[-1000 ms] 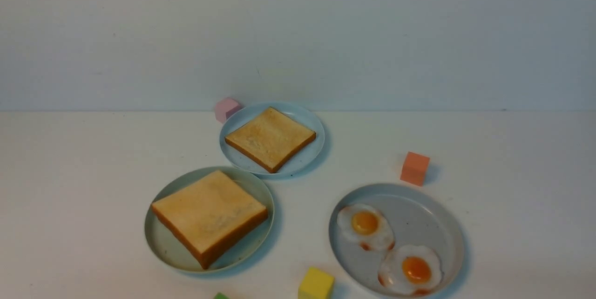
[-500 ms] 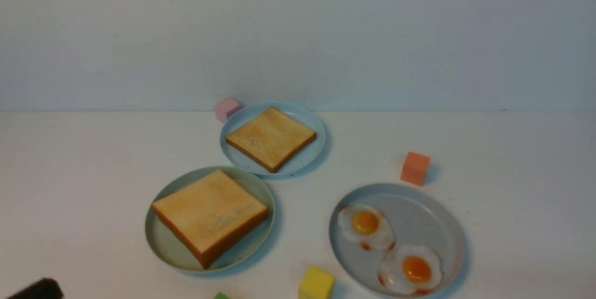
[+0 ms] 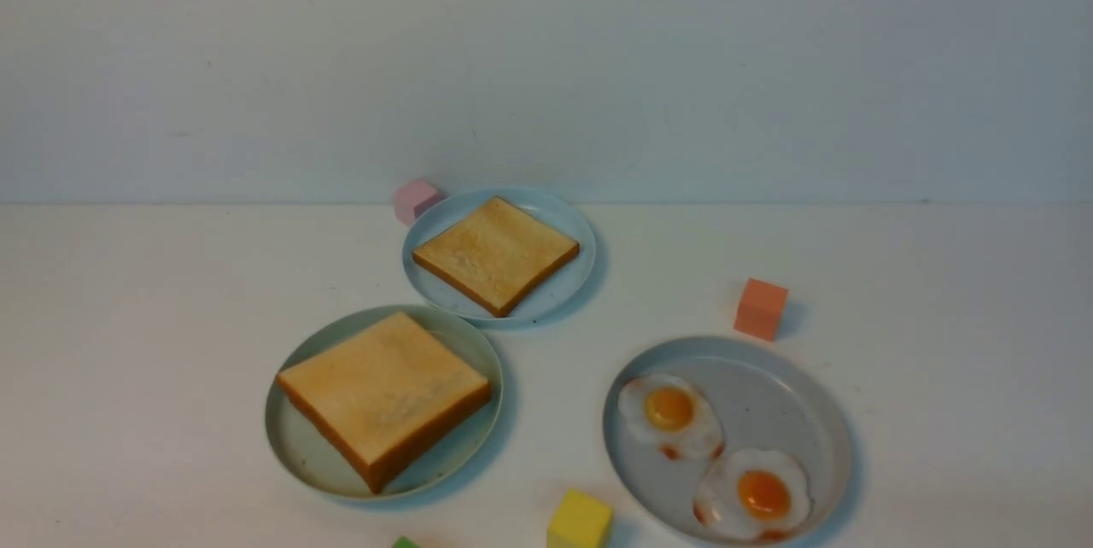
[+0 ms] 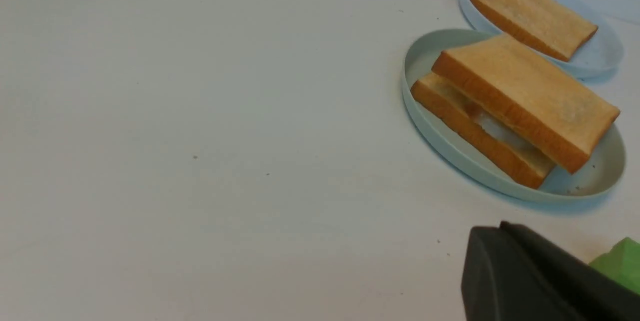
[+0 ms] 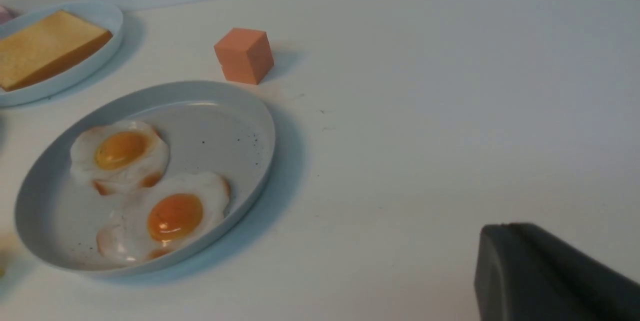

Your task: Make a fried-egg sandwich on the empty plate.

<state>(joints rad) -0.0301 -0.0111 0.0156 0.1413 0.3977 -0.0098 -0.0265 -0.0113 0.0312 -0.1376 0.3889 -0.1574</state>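
On the mint-green plate (image 3: 301, 456) lies the sandwich. In the left wrist view the top toast (image 4: 525, 93) sits on a lower toast (image 4: 475, 131), with a strip of white egg (image 4: 492, 126) between them. The front view shows only the top toast (image 3: 384, 394). My left gripper (image 4: 500, 226) is shut and empty, low over the table, just short of the plate (image 4: 425, 51). My right gripper (image 5: 507, 226) is shut and empty, off to the side of the grey plate (image 5: 215, 136). Neither gripper shows in the front view.
The grey plate (image 3: 768, 394) holds two fried eggs (image 3: 670, 416) (image 3: 753, 492). A light-blue plate (image 3: 564, 283) at the back holds a third toast (image 3: 495, 253). Cubes lie around: pink (image 3: 416, 198), orange (image 3: 760, 307), yellow (image 3: 579, 521), and green (image 4: 620, 261) beside my left gripper.
A dark part of my left arm showed at the front view's lower left corner half a second ago and has since left it. Plates and food have not moved.
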